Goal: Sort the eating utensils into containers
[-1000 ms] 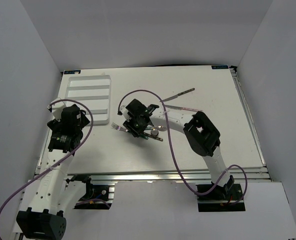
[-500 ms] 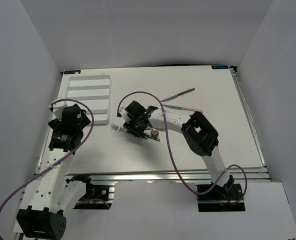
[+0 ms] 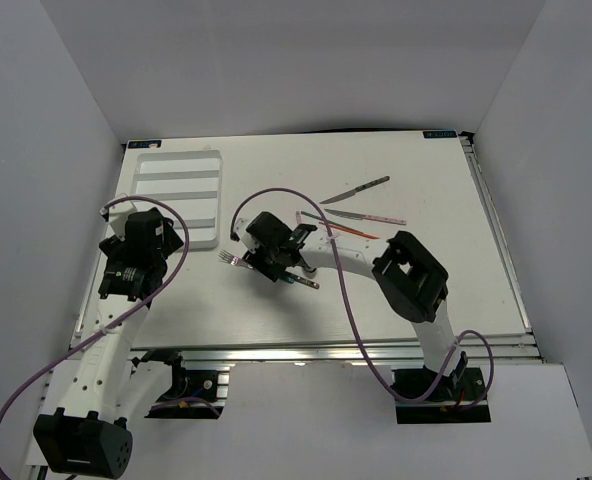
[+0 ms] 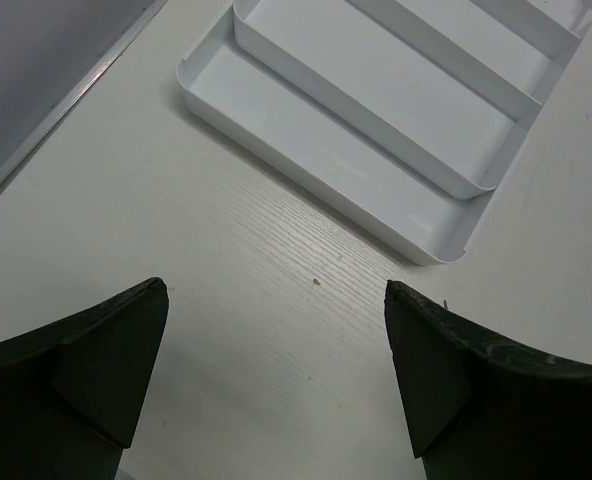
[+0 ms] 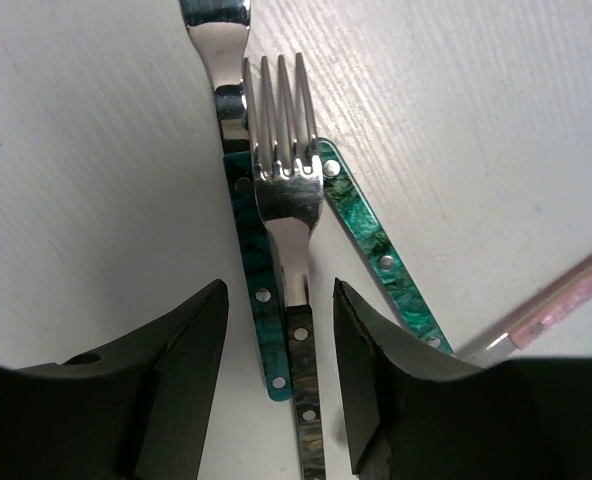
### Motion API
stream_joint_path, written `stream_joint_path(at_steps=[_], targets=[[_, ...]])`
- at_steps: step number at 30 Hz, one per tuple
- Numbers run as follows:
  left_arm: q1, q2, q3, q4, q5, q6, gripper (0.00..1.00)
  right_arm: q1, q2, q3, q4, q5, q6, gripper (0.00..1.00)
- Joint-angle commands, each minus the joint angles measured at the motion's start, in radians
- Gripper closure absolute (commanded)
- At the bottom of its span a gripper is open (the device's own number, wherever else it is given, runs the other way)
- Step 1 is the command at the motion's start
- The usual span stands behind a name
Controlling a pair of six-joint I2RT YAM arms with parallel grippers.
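Note:
My right gripper (image 3: 273, 262) (image 5: 279, 300) is open low over a silver fork (image 5: 281, 180) with a dark handle; its fingers straddle that handle without touching it. This fork lies across a teal-handled utensil (image 5: 251, 260) and a green-handled one (image 5: 366, 230). From above, the teal-handled utensil's tines (image 3: 231, 260) poke out left of the gripper. A dark-handled knife (image 3: 356, 190), a pink-handled utensil (image 3: 371, 215) (image 5: 566, 295) and a red chopstick (image 3: 351, 228) lie farther right. The white cutlery tray (image 3: 176, 195) (image 4: 306, 172) has bare slots. My left gripper (image 3: 148, 228) (image 4: 276, 300) hangs open just short of the tray.
Grey walls enclose the white table (image 3: 446, 270) on three sides. The right arm's purple cable (image 3: 276, 192) loops above the utensil pile. A metal rail (image 3: 326, 348) runs along the table's near edge.
My right gripper has shifted slightly left and nearer, and the fork under it sits a little further left. The right elbow swung right, uncovering the utensils behind it. The left arm barely moved.

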Motion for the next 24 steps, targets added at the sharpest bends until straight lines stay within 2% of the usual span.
stream_joint_path(at_steps=[1, 4, 9, 13, 24], targets=[[0.001, -0.014, -0.011, 0.017, 0.012, 0.009, 0.02, -0.007, -0.067, 0.008, 0.001, 0.029, 0.019, 0.48], [0.001, -0.015, -0.014, 0.018, 0.016, 0.011, 0.02, -0.03, -0.09, -0.023, 0.0, 0.017, 0.033, 0.53], [0.002, -0.015, -0.012, 0.018, 0.023, 0.012, 0.02, -0.059, -0.107, -0.078, -0.009, -0.019, 0.018, 0.69], [0.001, -0.015, -0.015, 0.02, 0.027, 0.012, 0.02, -0.064, -0.127, -0.146, -0.003, -0.051, 0.012, 0.7], [0.001, -0.009, -0.017, 0.024, 0.041, 0.017, 0.02, -0.073, -0.135, -0.204, 0.017, -0.074, 0.039, 0.71]])
